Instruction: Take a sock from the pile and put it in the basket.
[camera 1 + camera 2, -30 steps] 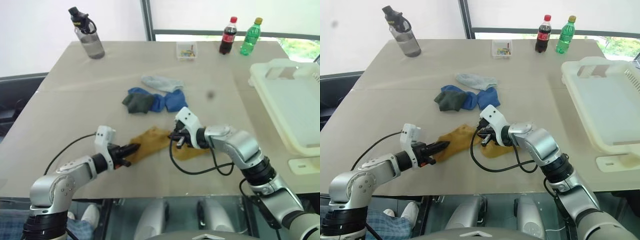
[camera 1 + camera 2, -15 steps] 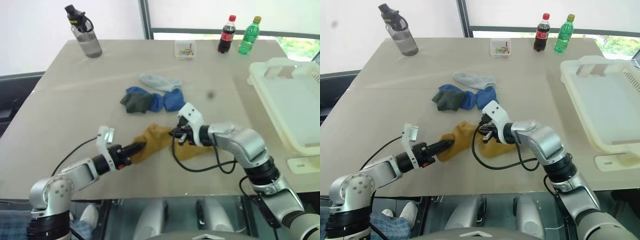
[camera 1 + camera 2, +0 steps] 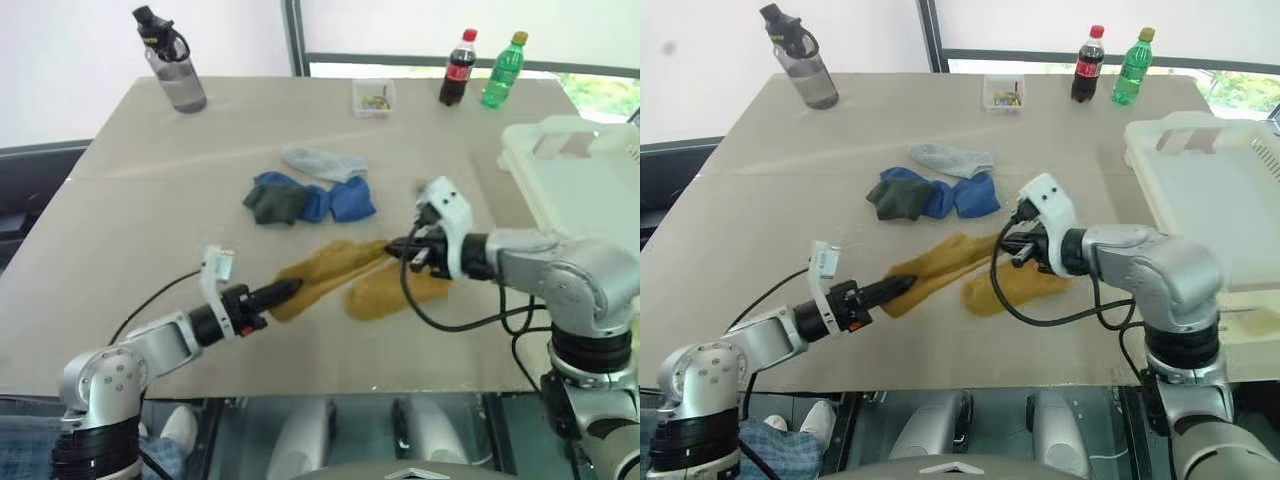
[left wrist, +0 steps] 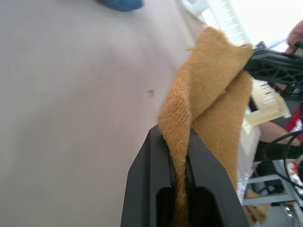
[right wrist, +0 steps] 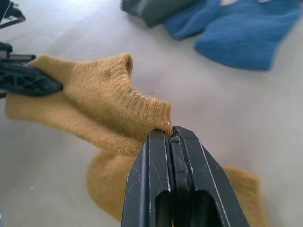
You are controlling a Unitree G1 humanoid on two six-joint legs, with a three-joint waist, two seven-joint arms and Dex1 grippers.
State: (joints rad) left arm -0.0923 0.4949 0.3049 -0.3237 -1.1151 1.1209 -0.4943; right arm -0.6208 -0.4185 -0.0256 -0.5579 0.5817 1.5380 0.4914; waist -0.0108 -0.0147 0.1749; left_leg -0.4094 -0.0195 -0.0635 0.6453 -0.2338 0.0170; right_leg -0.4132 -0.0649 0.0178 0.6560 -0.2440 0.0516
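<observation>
A mustard sock [image 3: 335, 265] hangs stretched just above the table between my two grippers. My left gripper [image 3: 290, 290] is shut on its near-left end, and my right gripper [image 3: 397, 248] is shut on its far-right end. In the left wrist view the sock [image 4: 213, 75] rises out of the shut left gripper [image 4: 177, 137]; in the right wrist view its cuff [image 5: 94, 104] sits pinched in the right gripper [image 5: 168, 135]. A second mustard sock [image 3: 385, 292] lies flat beneath. The pile [image 3: 305, 200] of blue, dark green and pale grey socks lies farther back. The cream basket [image 3: 580, 190] stands at the right.
At the table's far side stand a grey water bottle [image 3: 175, 70], a small clear box [image 3: 373, 97], a cola bottle [image 3: 457, 70] and a green bottle [image 3: 501, 70]. The table's front edge runs close under both arms.
My right gripper has moved right and up with its end of the mustard sock, pulling it out long. The left gripper has shifted slightly right, still holding the other end.
</observation>
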